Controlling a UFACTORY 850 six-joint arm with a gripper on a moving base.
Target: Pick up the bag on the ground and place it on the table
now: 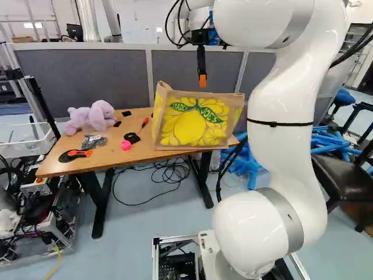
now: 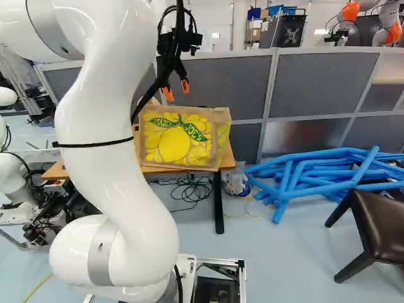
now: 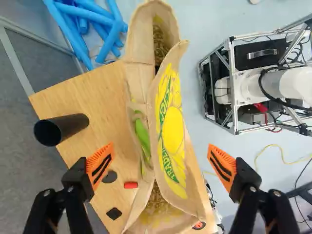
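The tan bag with yellow lemon print (image 1: 195, 121) stands upright on the wooden table (image 1: 87, 158), at its right end in the left base view. My gripper (image 2: 176, 90) hangs above the bag, pointing down. In the wrist view the gripper (image 3: 162, 163) has its two orange-padded fingers wide apart, and nothing is gripped. The bag (image 3: 173, 131) runs lengthwise below and ahead of the gap between them, its top partly open. Its base is hidden in the wrist view.
On the table are a purple plush toy (image 1: 92, 116), a pink roll (image 1: 126, 145), an orange-black tool (image 1: 74, 155) and a black cylinder (image 3: 61, 128). Blue tubes (image 2: 315, 173) and a dark stool (image 2: 372, 227) stand right. Grey partitions rise behind; another robot (image 2: 369, 22) stands beyond.
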